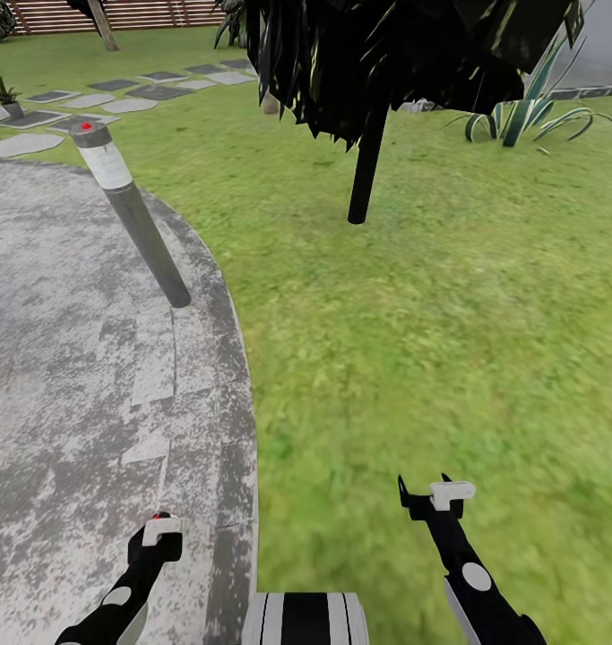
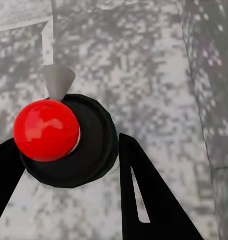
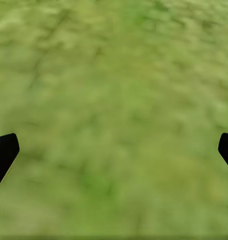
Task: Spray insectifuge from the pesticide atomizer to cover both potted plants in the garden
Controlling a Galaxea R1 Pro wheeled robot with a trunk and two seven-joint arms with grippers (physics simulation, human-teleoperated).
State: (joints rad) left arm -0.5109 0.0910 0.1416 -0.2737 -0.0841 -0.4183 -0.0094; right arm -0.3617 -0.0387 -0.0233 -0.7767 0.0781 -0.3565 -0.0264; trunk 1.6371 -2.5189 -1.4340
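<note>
Left gripper (image 2: 63,165) is clamping a red-capped, unlabelled black object (image 2: 68,142) over the patio (image 1: 64,376); right gripper (image 3: 114,150) is hanging spread over lawn (image 1: 449,313).

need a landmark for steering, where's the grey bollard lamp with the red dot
In the head view the bollard lamp stands ahead on the left, leaning, at the curved edge of the stone patio where it meets the lawn, left of the dark tree trunk.

Bright, even daylight, no cast shadows on lawn (image 1: 449,313) or patio (image 1: 73,358). Soft, smeared grass texture, blurriest in right wrist view. Near-black unlit palm crown (image 1: 404,54). Glossy highlight on red ball (image 2: 46,130).
</note>
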